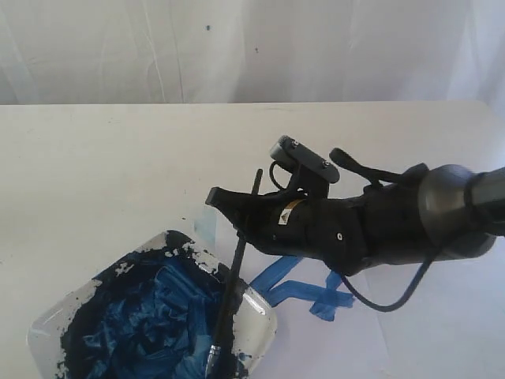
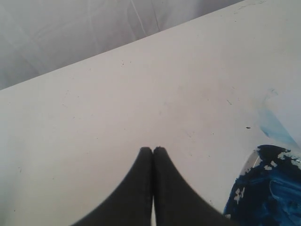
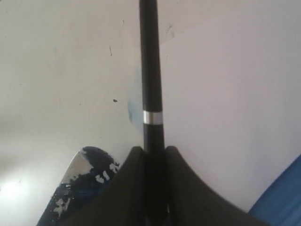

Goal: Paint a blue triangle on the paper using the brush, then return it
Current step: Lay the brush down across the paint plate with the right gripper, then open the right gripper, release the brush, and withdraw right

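The right gripper (image 1: 237, 212) is clamped on the brush (image 1: 231, 292) near mid-handle, jaws pressed to the black shaft on both sides; in the exterior view the handle leans from one o'clock down to seven o'clock, with its ferrule and bristles sunk in paint at the near corner of the plate (image 1: 263, 309); the left gripper (image 2: 153, 150) hangs closed and empty over bare table (image 2: 94, 117). The blue triangle (image 1: 304, 286) lies on the paper (image 1: 418, 332) at five o'clock of the right gripper, partly under the arm.

Risks, as I judge them: let go at this lean, the brush could tip over the rim onto the paper and smear the strokes; the dangling cable (image 1: 384, 309) could drag through wet paint.

The plate holds a thick dark blue paint mass (image 1: 150, 328) across nearly all its floor; only patches of rim show bare.
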Robot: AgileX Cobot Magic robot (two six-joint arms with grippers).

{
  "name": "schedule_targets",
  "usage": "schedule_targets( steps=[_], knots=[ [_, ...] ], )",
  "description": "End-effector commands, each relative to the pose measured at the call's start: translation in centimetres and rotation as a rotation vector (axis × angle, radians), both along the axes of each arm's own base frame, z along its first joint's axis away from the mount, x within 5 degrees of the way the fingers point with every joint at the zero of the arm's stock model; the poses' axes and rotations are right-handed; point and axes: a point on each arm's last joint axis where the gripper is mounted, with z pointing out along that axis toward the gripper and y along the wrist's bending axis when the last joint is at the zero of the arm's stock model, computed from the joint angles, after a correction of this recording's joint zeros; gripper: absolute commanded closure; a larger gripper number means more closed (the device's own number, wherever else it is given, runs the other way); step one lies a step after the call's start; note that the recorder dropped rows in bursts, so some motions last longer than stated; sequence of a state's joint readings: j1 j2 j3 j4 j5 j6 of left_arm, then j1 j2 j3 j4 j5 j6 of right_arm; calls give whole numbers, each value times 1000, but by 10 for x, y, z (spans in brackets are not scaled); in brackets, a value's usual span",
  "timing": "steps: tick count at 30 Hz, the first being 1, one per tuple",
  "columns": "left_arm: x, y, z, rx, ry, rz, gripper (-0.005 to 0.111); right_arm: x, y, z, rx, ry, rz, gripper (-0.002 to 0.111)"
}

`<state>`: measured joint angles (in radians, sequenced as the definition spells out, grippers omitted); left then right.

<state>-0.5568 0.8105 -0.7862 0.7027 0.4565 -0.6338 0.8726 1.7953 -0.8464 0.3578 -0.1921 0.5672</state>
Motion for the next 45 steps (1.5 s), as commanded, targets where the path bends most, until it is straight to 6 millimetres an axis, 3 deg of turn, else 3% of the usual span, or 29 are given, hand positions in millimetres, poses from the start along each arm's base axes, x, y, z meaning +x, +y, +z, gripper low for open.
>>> schedule_targets(
  steps=[1, 9, 17, 27, 38, 45],
  knots=[
    [-2, 1, -1, 8, 0, 1, 107, 6, 8, -3, 0, -57, 22, 108],
    [-2, 1, -1, 8, 0, 1, 107, 11, 11, -14, 19, -65, -8, 107],
    [-2, 1, -1, 6, -1, 0, 107, 16, 14, -15, 60, -85, -39, 91],
    [-2, 1, -1, 4, -1, -1, 107, 16, 16, -22, 84, -63, -50, 84],
    [-2, 1, -1, 2, 0, -1, 107, 16, 17, -14, 104, -104, -33, 83],
    [-2, 1, -1, 3, 1, 0, 107, 15, 16, 3, 95, -171, 13, 84]
  ],
)
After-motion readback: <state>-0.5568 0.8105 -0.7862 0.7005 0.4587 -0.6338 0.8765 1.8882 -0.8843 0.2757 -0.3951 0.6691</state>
